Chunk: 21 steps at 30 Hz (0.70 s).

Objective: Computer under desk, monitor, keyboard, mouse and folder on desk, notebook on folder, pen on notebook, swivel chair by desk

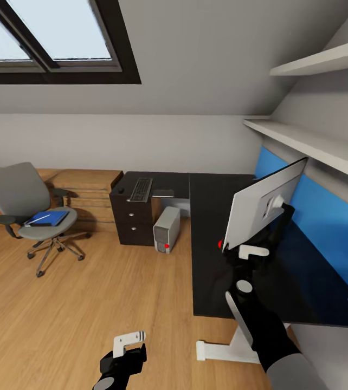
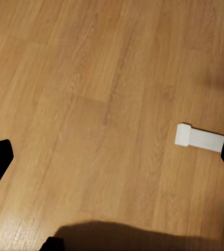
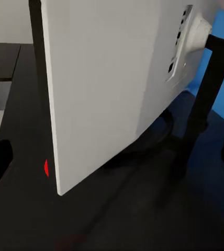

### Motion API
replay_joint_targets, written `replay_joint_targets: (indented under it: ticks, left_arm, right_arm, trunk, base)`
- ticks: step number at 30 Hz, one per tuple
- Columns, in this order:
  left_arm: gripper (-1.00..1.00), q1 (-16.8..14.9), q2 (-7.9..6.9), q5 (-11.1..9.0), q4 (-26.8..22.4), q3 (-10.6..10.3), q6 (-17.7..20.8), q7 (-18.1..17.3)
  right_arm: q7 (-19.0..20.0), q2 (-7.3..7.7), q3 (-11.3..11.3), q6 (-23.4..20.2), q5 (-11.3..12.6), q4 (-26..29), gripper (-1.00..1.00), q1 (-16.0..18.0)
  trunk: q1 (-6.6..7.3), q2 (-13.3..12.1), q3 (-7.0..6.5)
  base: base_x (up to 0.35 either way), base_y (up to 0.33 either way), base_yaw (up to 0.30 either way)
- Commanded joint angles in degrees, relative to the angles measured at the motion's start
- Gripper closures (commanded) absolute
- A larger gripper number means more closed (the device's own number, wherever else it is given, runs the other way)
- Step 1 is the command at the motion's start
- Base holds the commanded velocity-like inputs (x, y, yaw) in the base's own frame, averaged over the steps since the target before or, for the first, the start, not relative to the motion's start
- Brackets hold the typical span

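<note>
The monitor (image 1: 261, 208) stands on the black desk (image 1: 212, 271) at the right, its pale back toward me. My right gripper (image 1: 245, 253) hangs open at its lower corner, the monitor's edge (image 3: 107, 89) lying between the wide-apart fingers. My left gripper (image 1: 129, 342) is open over bare floor. On the desk's far wing lie the keyboard (image 1: 140, 189), the mouse (image 1: 121, 190) and the dark notebook (image 1: 163, 193). The computer (image 1: 167, 229) stands on the floor beside the drawer block. At the left, the swivel chair (image 1: 30, 206) carries the blue folder (image 1: 48, 218) with the thin pale pen (image 1: 37, 219) on it.
A light-wood drawer cabinet (image 1: 90, 192) stands against the back wall behind the chair. A white desk foot (image 1: 217, 351) juts onto the floor near my left gripper and also shows as a white foot (image 2: 198, 137). Two shelves (image 1: 315, 142) overhang the desk.
</note>
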State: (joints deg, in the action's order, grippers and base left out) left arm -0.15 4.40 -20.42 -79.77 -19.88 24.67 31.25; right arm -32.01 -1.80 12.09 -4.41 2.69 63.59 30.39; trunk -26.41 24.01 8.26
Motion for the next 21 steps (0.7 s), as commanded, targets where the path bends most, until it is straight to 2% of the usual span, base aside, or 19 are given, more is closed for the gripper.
replay_joint_targets:
  ticks: [1,4,6,21]
  left_arm:
    - [-1.0,0.0,-0.01,-0.5,-0.1,-0.1,0.1,0.4]
    - [-1.0,0.0,-0.01,-0.5,-0.1,-0.1,0.2,0.4]
    - [-1.0,0.0,-0.01,-0.6,-0.1,-0.1,0.2,0.4]
    - [-1.0,0.0,-0.01,-0.5,-0.1,-0.1,0.2,0.4]
  right_arm:
    - [-1.7,0.01,0.4,0.4,-1.1,0.0,-1.0,0.0]
    - [-4.6,-0.03,0.7,2.4,-3.6,-0.2,-1.0,-0.2]
    - [-5.4,-0.03,0.8,3.0,-4.1,-0.3,-1.0,-0.3]
    - [-6.8,-0.04,0.9,4.3,-5.1,-0.4,-1.0,-0.9]
  trunk:
    - [-0.04,0.1,0.11]
    - [-0.04,0.1,0.11]
    - [-0.04,0.1,0.11]
    - [-0.04,0.1,0.11]
  base:
    - [0.077,0.001,0.0]
    - [0.204,0.0,0.0]
    - [0.269,0.0,0.0]
    - [0.284,0.016,0.0]
